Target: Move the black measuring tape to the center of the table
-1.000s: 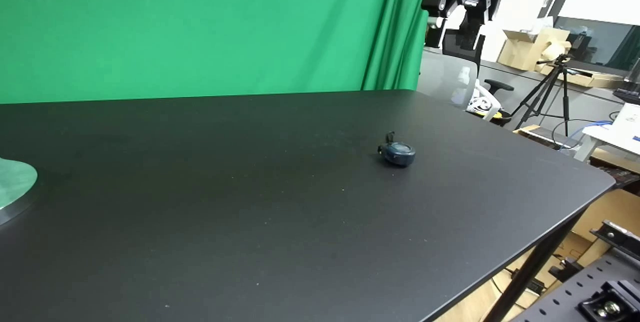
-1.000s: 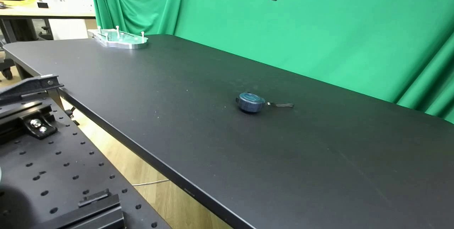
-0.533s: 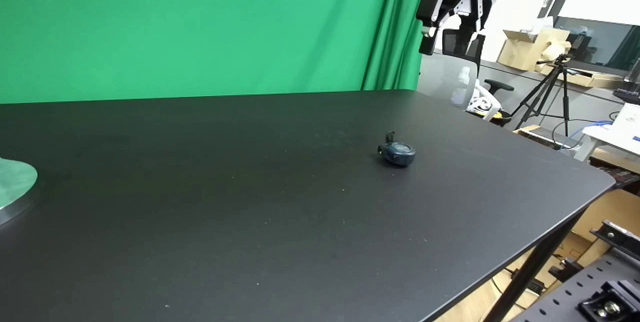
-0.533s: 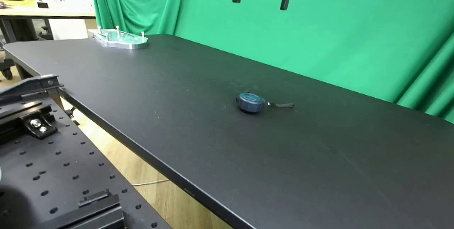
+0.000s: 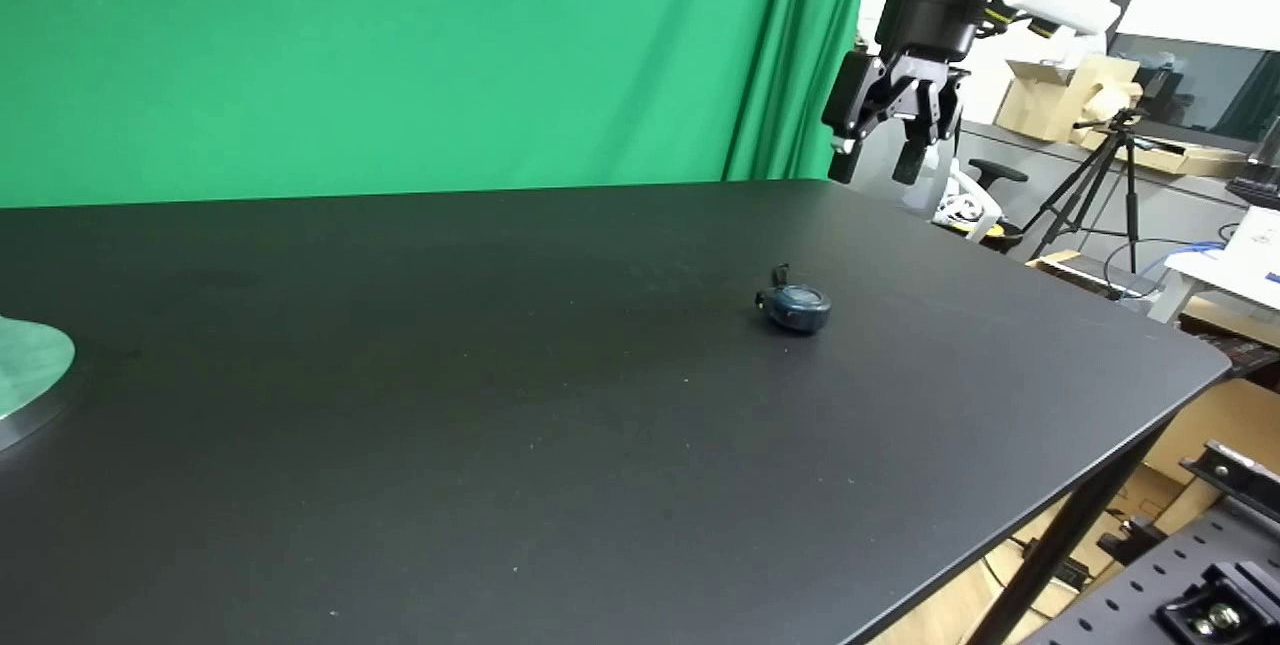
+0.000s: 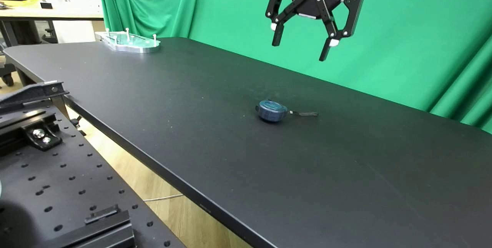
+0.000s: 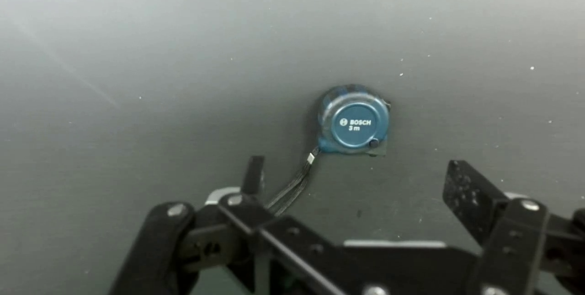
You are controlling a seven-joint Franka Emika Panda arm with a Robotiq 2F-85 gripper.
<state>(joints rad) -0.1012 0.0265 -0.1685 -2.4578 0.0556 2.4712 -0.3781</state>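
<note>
In an exterior view, the gripper (image 6: 299, 50) is held aloft toward the upper right, its jaws parted wide. The tape measure (image 6: 271, 110) is laid flat on the counter (image 6: 357, 194), near the middle of the frame, with its strap (image 6: 307, 114) stretched toward the right. A pale slab (image 6: 132, 49) is set at the upper left. In the wrist view, the tape measure is seen just right of center, higher in the frame than the jaws.

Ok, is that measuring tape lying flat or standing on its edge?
Flat: the measuring tape rests on the table, its Bosch face up in the wrist view.
</note>
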